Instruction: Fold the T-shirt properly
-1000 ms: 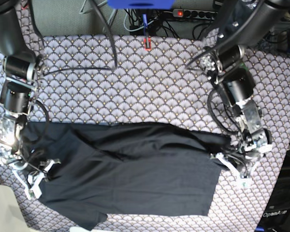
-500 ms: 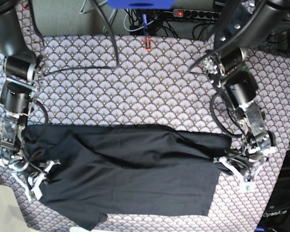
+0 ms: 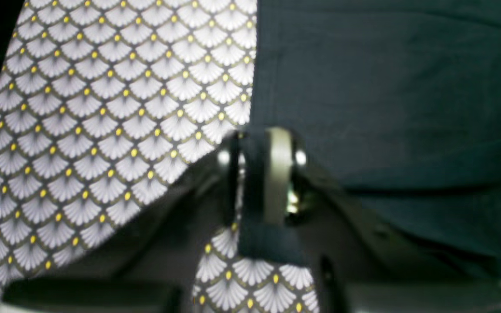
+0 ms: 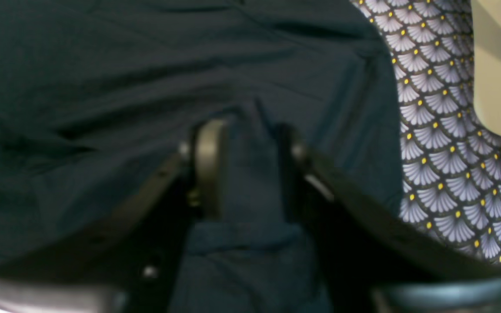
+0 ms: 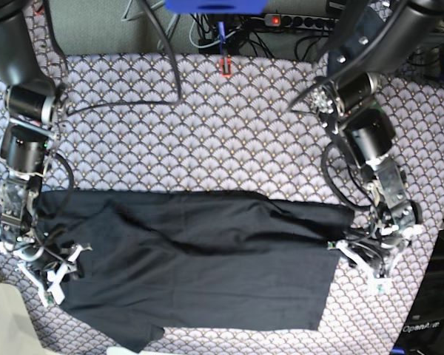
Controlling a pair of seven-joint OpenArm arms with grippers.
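Right gripper [image 5: 50, 275]: at scene left, low over the near-left edge of the plain dark charcoal-black short-sleeved cloth T-shirt [image 5: 200, 266]; jaws apart with a fold of dark cloth between them, clamped or slack impossible to say.
Change at left: little shift from a second ago, only a small settling toward the near side.
T-shirt: spread flat across the near half of the grey fan-patterned tablecloth [image 5: 229, 133], long side running left to right, far edge now straighter and flatter than a second ago.
Meaning for the task: cloth laid down; probably a fold just placed, release seemingly under way, more folds likely left.
Left gripper [image 5: 362, 262]: at scene right, at the shirt's right edge; narrow strip of hem between near-closed pads, grip uncertain.
Arm poses: both reaching down from the far corners, wrists bent toward the table.
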